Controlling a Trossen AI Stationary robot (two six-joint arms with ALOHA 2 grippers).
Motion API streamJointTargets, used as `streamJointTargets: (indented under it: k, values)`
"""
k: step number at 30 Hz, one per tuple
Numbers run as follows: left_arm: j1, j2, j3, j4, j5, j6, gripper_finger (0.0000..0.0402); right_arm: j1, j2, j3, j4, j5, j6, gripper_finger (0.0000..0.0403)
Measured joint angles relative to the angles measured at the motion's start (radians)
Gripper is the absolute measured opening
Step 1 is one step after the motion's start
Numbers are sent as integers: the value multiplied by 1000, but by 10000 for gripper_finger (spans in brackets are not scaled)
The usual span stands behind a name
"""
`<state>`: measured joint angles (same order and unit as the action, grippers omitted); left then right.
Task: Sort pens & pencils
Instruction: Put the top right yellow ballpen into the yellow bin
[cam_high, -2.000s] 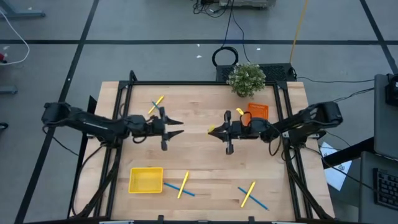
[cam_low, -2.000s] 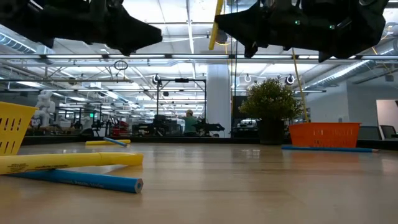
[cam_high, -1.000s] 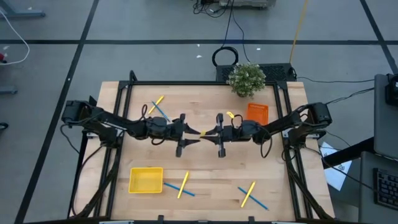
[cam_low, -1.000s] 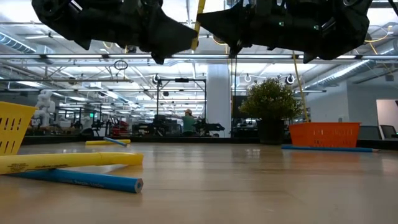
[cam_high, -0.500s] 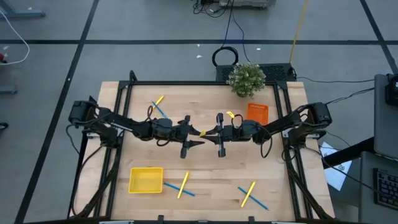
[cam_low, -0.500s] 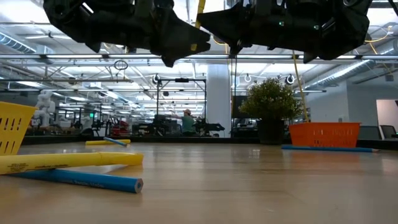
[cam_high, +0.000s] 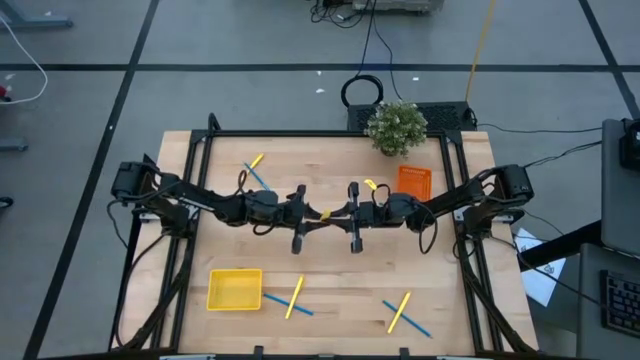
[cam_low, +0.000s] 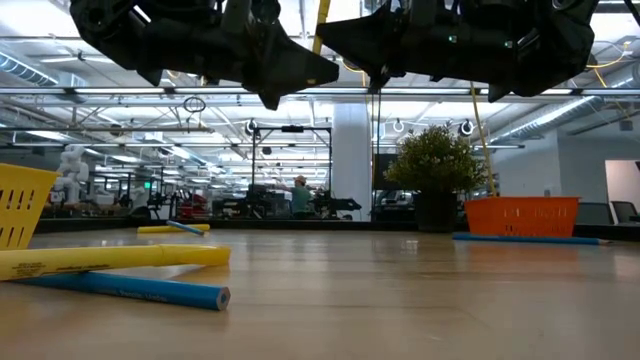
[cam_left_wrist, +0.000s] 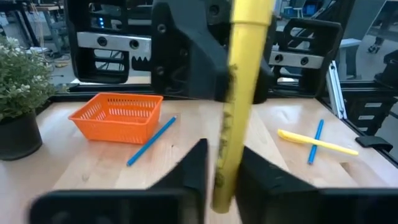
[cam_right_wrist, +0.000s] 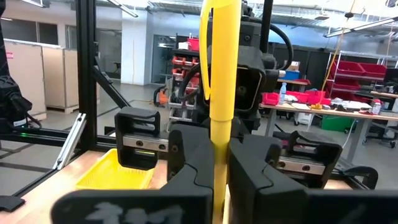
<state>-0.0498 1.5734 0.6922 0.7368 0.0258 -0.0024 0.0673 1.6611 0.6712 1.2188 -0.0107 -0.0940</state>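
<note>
A yellow stick (cam_high: 325, 213) stands roughly upright in the air above the table's middle, between my two grippers, which meet tip to tip. My right gripper (cam_right_wrist: 219, 143) is shut on it. My left gripper (cam_left_wrist: 222, 168) closes round the same stick (cam_left_wrist: 245, 74) from the other side. In the low view the stick (cam_low: 321, 20) rises between both dark grippers. Other yellow and blue sticks lie crossed in pairs on the table: far left (cam_high: 252, 170), near the yellow tray (cam_high: 293, 298) and near right (cam_high: 403, 313). My left gripper has the yellow stick near its lower end (cam_left_wrist: 225, 186), between its two fingers. It comes level from the table's left, fingers across the stick. The stick is clear of the table. My right gripper pinches the stick's lower part (cam_right_wrist: 219, 134) between its two fingers, level from the table's right, fingers across it. The stick stands upright above the fingers, lifted clear.
A yellow tray (cam_high: 234, 289) sits near left and an orange tray (cam_high: 414, 179) far right, with a blue stick (cam_left_wrist: 151, 141) lying beside it. A potted plant (cam_high: 397, 127) stands at the far edge. Bare wood lies below the grippers.
My left gripper has moved toward the table's right, closing the distance to my right gripper, until its fingertips reached the yellow stick. My right gripper had first carried that stick a little toward the left and then kept still with it.
</note>
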Motion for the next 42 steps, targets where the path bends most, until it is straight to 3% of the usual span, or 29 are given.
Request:
streamJointTargets:
  k: [2, 9, 16, 21, 26, 36, 42]
  values:
    - [0, 0, 0, -1, 0, 7, 25, 0, 0, 0, 0, 0, 7, 9]
    - [2, 0, 0, -5, 0, 1, 34, 0, 0, 0, -3, 1, 4, 12]
    - [12, -74, 0, -138, -3, 0, 25, 0, -2, 0, -26, 12, 27, 115]
    - [9, -196, 0, -316, -66, 4, 30, 0, -19, -5, -59, 37, 26, 199]
    - [-28, -331, -4, -511, -136, 19, 25, 0, -112, -34, -132, 38, 26, 248]
    - [-160, -678, -134, -583, -362, 20, 25, 8, -358, -162, -251, 40, 13, 260]
    - [-180, -881, -258, -590, -394, 20, 25, 29, -459, -245, -252, 40, -46, 260]
